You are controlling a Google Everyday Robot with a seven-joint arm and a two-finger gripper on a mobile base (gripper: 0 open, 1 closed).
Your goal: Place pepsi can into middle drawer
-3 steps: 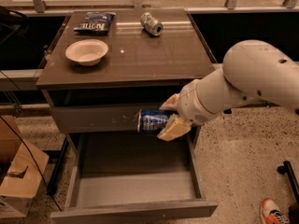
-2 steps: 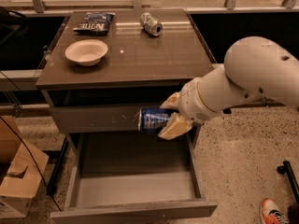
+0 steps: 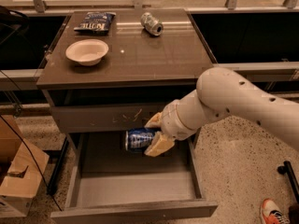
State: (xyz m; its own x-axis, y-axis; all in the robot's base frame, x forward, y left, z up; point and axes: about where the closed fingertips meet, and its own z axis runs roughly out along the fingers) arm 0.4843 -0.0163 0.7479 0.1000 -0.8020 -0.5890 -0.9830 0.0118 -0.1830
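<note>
- Holding the small dark blue metal pepsi can with silver ends point(image 3: 139, 139) on its side, the tan two-finger gripper point(image 3: 150, 137) is clamped on it, one finger above and one below, at the end of a thick white arm point(image 3: 233, 101)
- In the camera view, the only one, the can hangs in the air over the back part of the wide grey-brown middle drawer point(image 3: 135, 185), which stands pulled out, and just below the closed drawer front with white scratch marks point(image 3: 112, 118); it appears to touch neither
- Letting go from this height looks risky: a round can lying sideways would probably bounce and roll on the smooth grey floor, though the drawer walls should keep it in
- The can's left end juts past the fingers and sits near the scratched front above, so any upward or inward drift could knock it and twist it in the grip
- The arm comes in over the drawer's right wall; a careless descent could catch that wall, or nudge the drawer partly shut
- The white bowl point(image 3: 87, 51), the flat dark blue chip bag point(image 3: 95, 21) and the silvery-grey can point(image 3: 152, 23) on the brown bench point(image 3: 154, 59) lie well apart from the gripper and seem safe
</note>
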